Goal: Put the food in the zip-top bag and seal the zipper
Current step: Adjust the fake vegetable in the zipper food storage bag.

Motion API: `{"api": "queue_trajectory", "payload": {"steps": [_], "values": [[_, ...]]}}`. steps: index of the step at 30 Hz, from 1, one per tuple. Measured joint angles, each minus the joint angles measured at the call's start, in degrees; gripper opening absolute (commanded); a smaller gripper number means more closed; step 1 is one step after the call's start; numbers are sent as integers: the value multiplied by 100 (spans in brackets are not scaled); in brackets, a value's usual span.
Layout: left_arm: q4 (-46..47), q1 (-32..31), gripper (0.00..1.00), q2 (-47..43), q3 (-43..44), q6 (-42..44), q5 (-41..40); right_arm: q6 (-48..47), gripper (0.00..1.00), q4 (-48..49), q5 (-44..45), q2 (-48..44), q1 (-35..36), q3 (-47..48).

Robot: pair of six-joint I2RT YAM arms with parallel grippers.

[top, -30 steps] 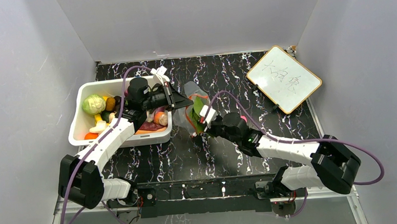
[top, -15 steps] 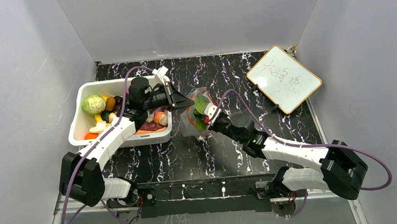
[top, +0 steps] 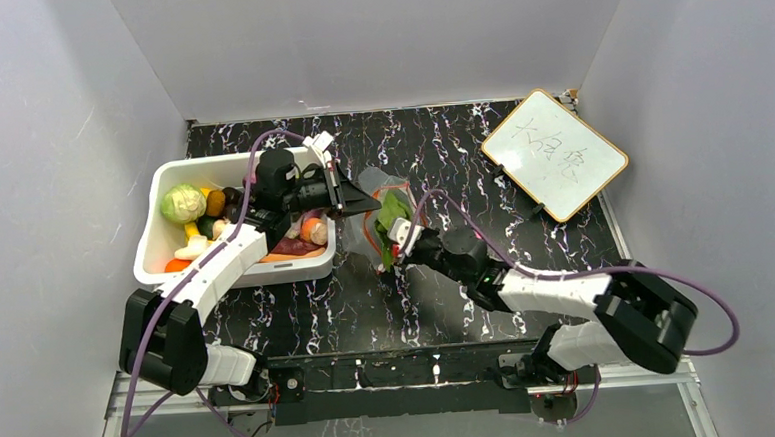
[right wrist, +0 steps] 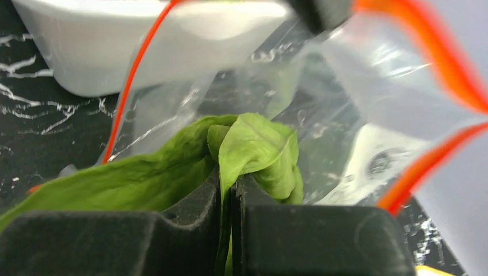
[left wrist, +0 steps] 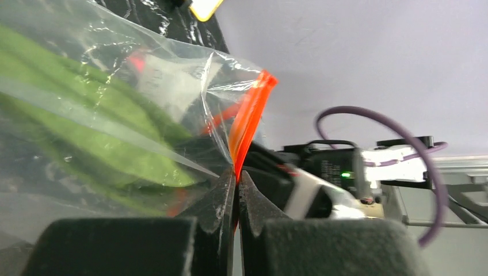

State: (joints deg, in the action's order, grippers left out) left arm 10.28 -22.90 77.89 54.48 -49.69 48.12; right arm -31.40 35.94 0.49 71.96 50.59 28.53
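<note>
Left hand pinches the one zipper, right hand pinches one green leaf in the single zip-top bag.

The overhead view is bright and even, the light seemingly from above, with only soft, short shadows on the dark table. In the left wrist view small white glints speckle the zip-top bag, and the left gripper is blurred by nearness. In the right wrist view the green leaf is sharp, the zipper smeared out of focus, the white bin nearly washed out.
</note>
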Motion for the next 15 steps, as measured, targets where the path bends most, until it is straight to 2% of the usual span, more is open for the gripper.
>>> {"api": "queue_trajectory", "payload": {"steps": [2, 8, 12, 15], "values": [[374, 0, 0, -7, -118, -319, 125, 74, 7, 42, 31, 334, 0, -7], [1032, 0, 0, -4, -348, -984, 219, 699, 41, 20, 354, 748, 9, 33], [901, 0, 0, 11, -308, -905, 177, 1445, 52, -1209, 461, 667, 9, 798], [756, 0, 0, 31, -199, -780, 79, 2288, 55, -2535, 522, 411, 9, 1696]]}}
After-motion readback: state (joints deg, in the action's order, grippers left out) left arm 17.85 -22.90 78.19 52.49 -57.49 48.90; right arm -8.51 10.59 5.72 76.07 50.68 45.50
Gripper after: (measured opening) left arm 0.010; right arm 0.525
